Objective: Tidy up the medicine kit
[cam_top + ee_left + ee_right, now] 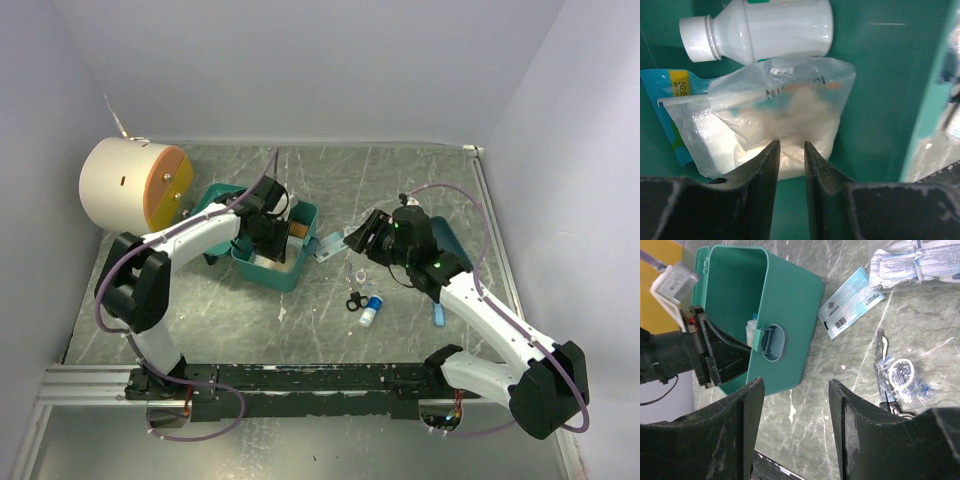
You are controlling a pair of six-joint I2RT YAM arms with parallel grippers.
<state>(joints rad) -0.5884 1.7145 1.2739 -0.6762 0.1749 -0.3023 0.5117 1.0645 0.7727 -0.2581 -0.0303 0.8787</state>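
Sitting at the table's 9 o'clock, the medicine kit (268, 274) already holds a white bottle (760, 27) and clear bag (790, 100), with the left claw (791, 145) nearly together (I cannot tell if it pinches), the right claw (796, 385) apart and empty, and a blue packet (850, 302) at the kit's 3 o'clock not yet packed.

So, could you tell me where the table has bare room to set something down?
Bare: the far table behind the medicine kit and right gripper, and the near patch between kit and rail. Crowded: between those two, packets, scissors, small bottle.
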